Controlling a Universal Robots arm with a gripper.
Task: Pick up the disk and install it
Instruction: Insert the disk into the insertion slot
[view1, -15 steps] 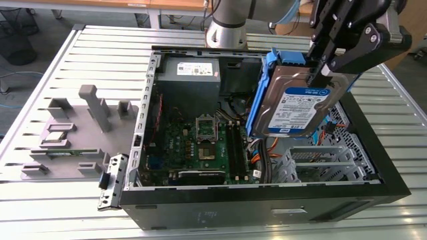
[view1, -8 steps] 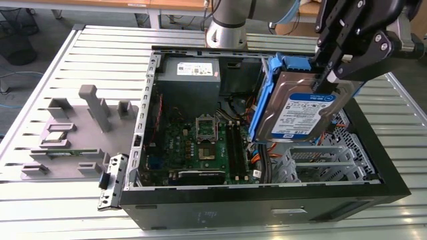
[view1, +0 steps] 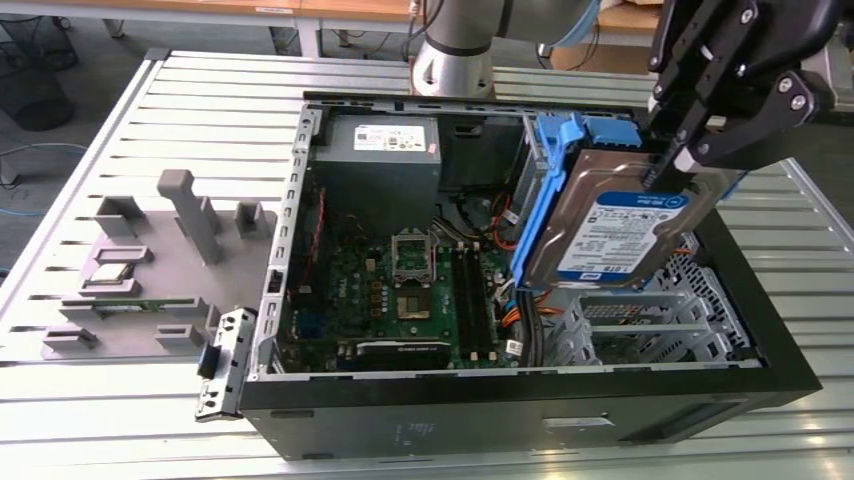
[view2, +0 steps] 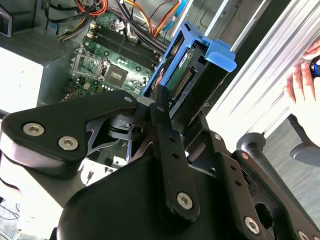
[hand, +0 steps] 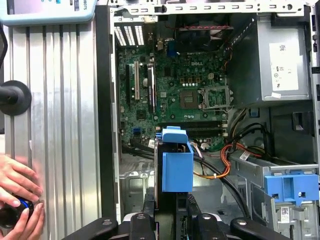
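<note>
The disk (view1: 625, 228) hangs tilted over the open computer case (view1: 534, 405), above the metal drive cage (view1: 641, 322) at the exterior view's right. The gripper (view1: 678, 168) holds it by its upper end, with the fingers closed on it. Because the grip is on one end only, I judge that the disk can swing or slip if it touches something. Its lower edge is near the orange cables (hand: 220, 167) and the green board (view1: 414, 280). A blue rail (hand: 177, 167) may catch there or on the cage wall. A person's hand (hand: 17, 192) is at the table (view1: 200, 100) beside the case, so a wide arm movement could reach it.
</note>
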